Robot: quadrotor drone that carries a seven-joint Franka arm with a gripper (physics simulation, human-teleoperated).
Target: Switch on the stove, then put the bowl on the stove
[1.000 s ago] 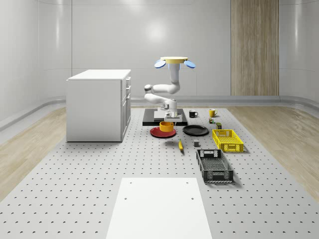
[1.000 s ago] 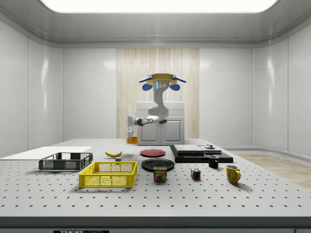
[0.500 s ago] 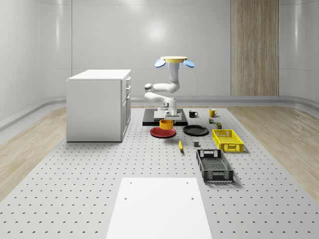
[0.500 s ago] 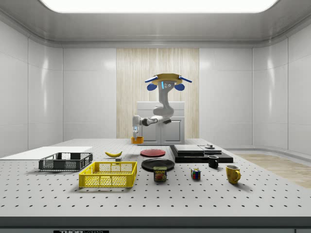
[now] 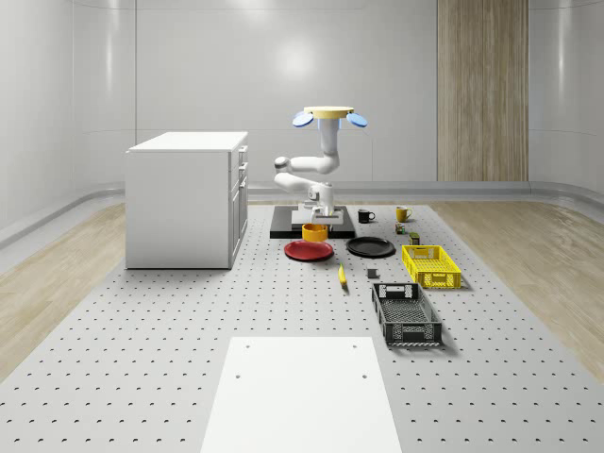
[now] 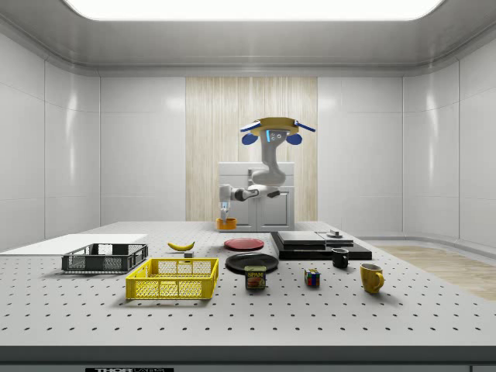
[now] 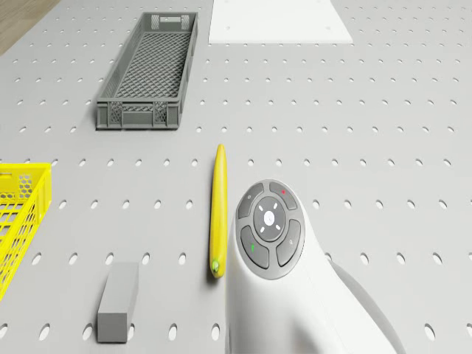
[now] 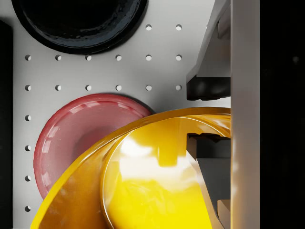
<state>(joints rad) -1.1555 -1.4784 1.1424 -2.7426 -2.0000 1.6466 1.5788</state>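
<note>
My gripper (image 8: 208, 119) is shut on the rim of the orange-yellow bowl (image 8: 143, 186), one finger (image 8: 209, 88) outside and one inside. The bowl (image 5: 314, 231) (image 6: 226, 224) hangs in the air above the red plate (image 5: 309, 250) (image 6: 244, 243) (image 8: 76, 138), short of the black stove (image 5: 283, 229) (image 6: 319, 244) (image 8: 5, 143). The drone (image 5: 330, 115) (image 6: 277, 128) hovers high over the stove's edge nearest the plates. Its white arm (image 7: 276, 280) bends down to the gripper (image 5: 317, 218) (image 6: 225, 214).
A black plate (image 5: 370, 247) (image 8: 78, 21) lies beside the red one. Farther off are a banana (image 7: 217, 210), a grey block (image 7: 118, 301), a yellow basket (image 5: 431, 266), a grey crate (image 5: 406, 314) and a white board (image 5: 300, 392). A white cabinet (image 5: 189, 198) stands at the whole-scene view's left; mugs (image 6: 371, 277) sit near the stove.
The drone and arm have carried the bowl toward the side view's right, nearer the stove, at about the same height. The grip has stayed shut on the bowl.
</note>
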